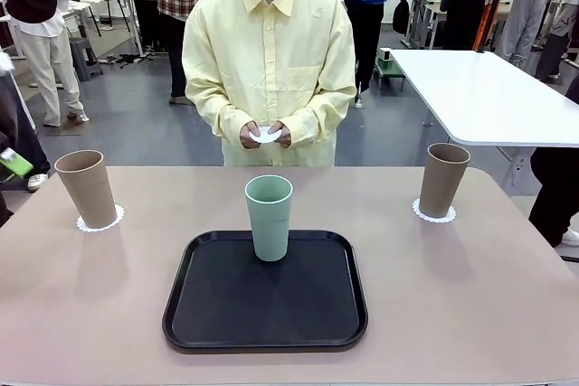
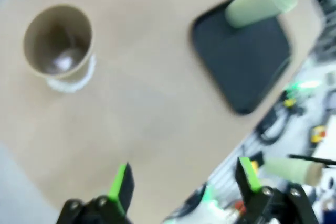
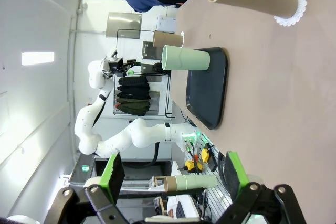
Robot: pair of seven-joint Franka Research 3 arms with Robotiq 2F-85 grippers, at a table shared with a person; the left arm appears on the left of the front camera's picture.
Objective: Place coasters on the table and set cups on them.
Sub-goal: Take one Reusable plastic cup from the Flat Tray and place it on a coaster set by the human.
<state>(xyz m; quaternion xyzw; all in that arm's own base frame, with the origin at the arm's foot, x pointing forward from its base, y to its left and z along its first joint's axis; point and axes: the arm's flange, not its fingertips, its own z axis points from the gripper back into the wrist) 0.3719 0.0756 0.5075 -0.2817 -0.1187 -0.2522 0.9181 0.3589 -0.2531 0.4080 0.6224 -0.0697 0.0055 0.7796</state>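
Left hand (image 2: 182,170) hangs above the surface's (image 1: 470,296) edge with its green-padded fingers spread wide, pinching nothing. The right hand (image 3: 172,162) is spread and empty too. The surface is smooth, beige-pink and round-cornered.

Nearest on it lies a black tray (image 1: 194,314), rectangular with a raised rim. At the tray's twelve o'clock the matte mint-green cup (image 1: 269,217) stands upright, directly on the tray. At ten o'clock a taupe cup (image 1: 86,187) sits on a lacy white coaster (image 1: 99,221). At two o'clock a second taupe cup (image 1: 443,180) sits on a second coaster (image 1: 434,214).

Beyond the far edge at twelve, a person (image 1: 267,51) in a pale yellow shirt holds the third coaster (image 1: 265,134). Farther off are a grey floor, a white table (image 1: 488,97) at two o'clock, and people standing.
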